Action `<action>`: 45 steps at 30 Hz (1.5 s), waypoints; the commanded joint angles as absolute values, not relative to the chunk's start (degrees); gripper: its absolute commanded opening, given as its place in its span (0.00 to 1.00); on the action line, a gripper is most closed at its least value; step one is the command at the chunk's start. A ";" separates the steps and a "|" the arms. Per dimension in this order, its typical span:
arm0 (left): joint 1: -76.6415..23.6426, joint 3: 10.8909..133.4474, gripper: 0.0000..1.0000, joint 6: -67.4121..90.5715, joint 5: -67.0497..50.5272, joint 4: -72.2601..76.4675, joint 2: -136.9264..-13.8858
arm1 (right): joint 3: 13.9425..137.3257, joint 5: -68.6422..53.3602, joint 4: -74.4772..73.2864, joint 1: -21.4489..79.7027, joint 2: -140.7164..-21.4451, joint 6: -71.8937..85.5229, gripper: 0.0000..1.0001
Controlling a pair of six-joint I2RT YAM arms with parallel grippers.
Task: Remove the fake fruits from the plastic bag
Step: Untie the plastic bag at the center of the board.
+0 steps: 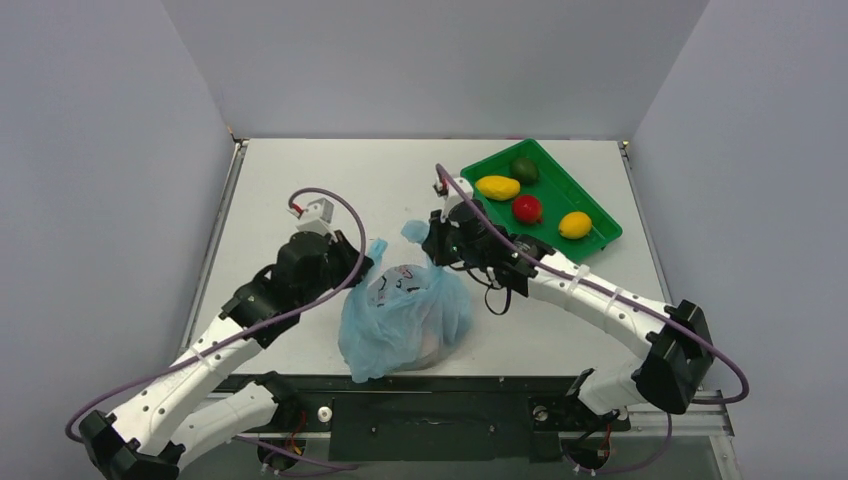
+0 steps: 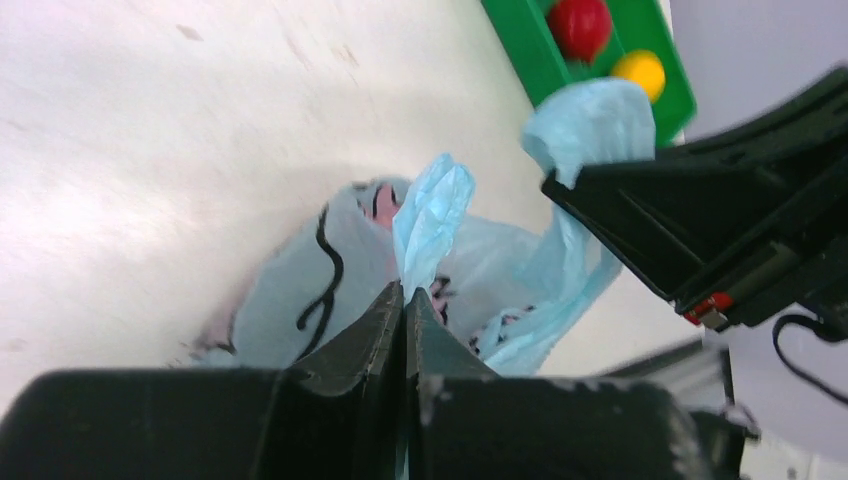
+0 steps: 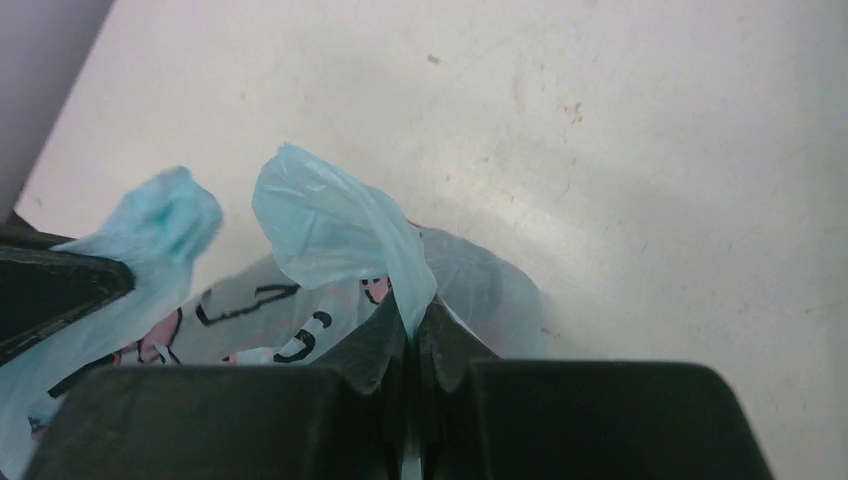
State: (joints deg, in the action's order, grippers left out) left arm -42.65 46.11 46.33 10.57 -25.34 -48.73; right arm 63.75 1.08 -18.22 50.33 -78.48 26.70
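Note:
The light-blue plastic bag (image 1: 405, 318) stands on the table between both arms, its two handles pulled apart. My left gripper (image 1: 366, 264) is shut on the left handle (image 2: 430, 215), its jaws pinched on the film (image 2: 404, 296). My right gripper (image 1: 433, 246) is shut on the right handle (image 3: 340, 225), which runs down between its jaws (image 3: 411, 312). No fruit shows plainly inside the bag; only dark printed drawings and faint pink patches (image 3: 150, 345) show through the film. A red fruit (image 1: 527, 208) lies in the green tray (image 1: 594, 205).
The green tray at the back right also holds two yellow fruits (image 1: 498, 187) (image 1: 575, 224) and a dark green avocado-like fruit (image 1: 524, 169). The bag's bottom reaches the table's near edge (image 1: 430, 378). Grey walls enclose the table on three sides.

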 commanded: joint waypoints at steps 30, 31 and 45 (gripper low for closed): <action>-13.05 28.77 0.00 64.83 -30.32 -7.67 -25.01 | 67.80 -5.41 -18.29 40.91 -78.55 33.69 0.59; -13.06 28.18 0.00 65.14 -30.65 -8.11 -24.10 | 65.46 -4.73 -17.80 41.68 -76.35 34.34 0.59; -13.05 34.80 0.00 56.40 -26.14 -26.60 -20.01 | 50.33 6.76 9.86 58.48 -74.75 59.79 0.68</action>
